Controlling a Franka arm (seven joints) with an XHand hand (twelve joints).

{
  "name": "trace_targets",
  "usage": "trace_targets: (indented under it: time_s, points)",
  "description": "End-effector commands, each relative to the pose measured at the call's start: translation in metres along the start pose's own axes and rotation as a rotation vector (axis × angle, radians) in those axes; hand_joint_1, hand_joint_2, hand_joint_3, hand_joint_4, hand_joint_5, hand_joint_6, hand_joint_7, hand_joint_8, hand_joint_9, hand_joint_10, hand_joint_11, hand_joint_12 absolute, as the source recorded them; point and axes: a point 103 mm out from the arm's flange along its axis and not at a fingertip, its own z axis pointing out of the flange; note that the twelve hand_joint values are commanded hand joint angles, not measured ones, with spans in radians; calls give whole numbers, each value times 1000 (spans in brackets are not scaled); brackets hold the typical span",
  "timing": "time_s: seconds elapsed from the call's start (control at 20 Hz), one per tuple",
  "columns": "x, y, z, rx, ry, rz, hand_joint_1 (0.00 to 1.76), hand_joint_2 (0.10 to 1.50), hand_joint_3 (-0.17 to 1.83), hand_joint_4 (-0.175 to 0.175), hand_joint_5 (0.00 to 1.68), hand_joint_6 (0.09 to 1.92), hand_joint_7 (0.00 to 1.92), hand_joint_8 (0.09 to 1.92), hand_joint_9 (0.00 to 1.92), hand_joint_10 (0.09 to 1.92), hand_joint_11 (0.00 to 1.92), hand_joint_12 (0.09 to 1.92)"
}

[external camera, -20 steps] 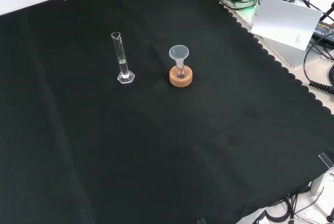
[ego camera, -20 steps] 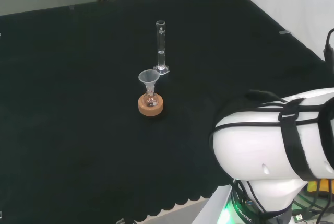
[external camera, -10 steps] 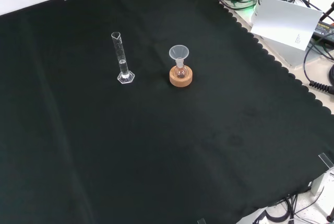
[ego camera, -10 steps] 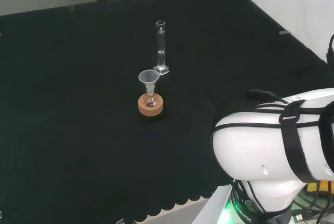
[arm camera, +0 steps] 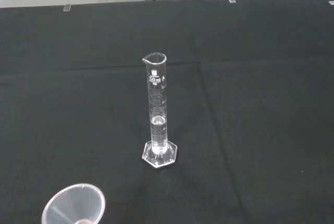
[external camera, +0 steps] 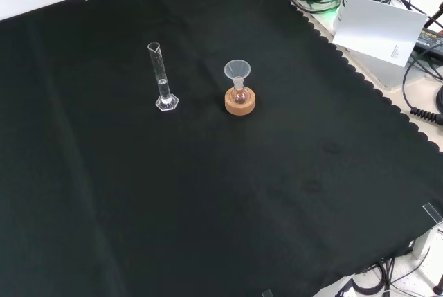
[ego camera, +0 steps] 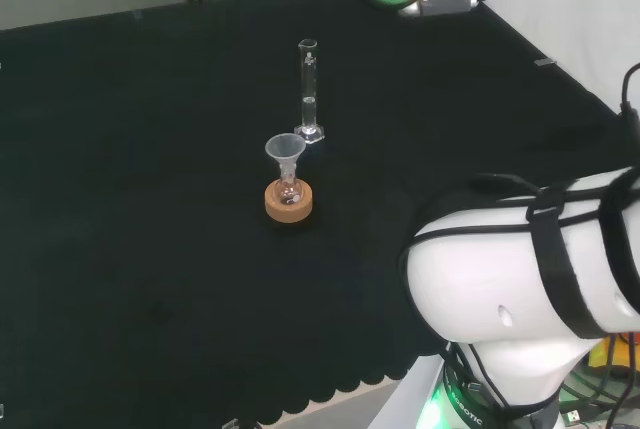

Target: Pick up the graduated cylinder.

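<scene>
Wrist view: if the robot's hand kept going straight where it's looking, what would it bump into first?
Probably the graduated cylinder, standing upright in the middle of the wrist view with nothing before it. The funnel sits nearer but off to one side. How far off the cylinder stands is hard to judge.

- The table (external camera: 291,193) is covered by a black cloth (ego camera: 150,249). In the front view, the cloth's scalloped edge runs down the right side.
- A clear graduated cylinder (external camera: 163,79) stands upright on the cloth on a hexagonal foot. In the wrist view, the graduated cylinder (arm camera: 158,112) holds clear liquid in its lower part.
- A cork ring (external camera: 240,102) lies on the cloth to the right of the cylinder in the front view, near it but apart.
- The ring carries a small flask (ego camera: 290,189) with a clear funnel (external camera: 237,70) seated in its neck.
- In the head view, the cork ring (ego camera: 288,203) sits nearer the camera than the graduated cylinder (ego camera: 309,89).
</scene>
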Motion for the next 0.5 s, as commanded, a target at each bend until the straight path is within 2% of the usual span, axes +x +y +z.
trace_targets:
  time_s: [0.05,0.35,0.5]
  points:
    - [-10,69,58,9,62,-19,288,1305,-17,-29,260,87,98,525,536,87,173,1354]
    - [-6,126,97,2,154,-53,366,1267,-38,-34,281,87,136,554,554,113,181,1355]
    - [1,145,118,16,178,-67,415,1252,-81,-36,307,87,153,595,494,328,194,1357]
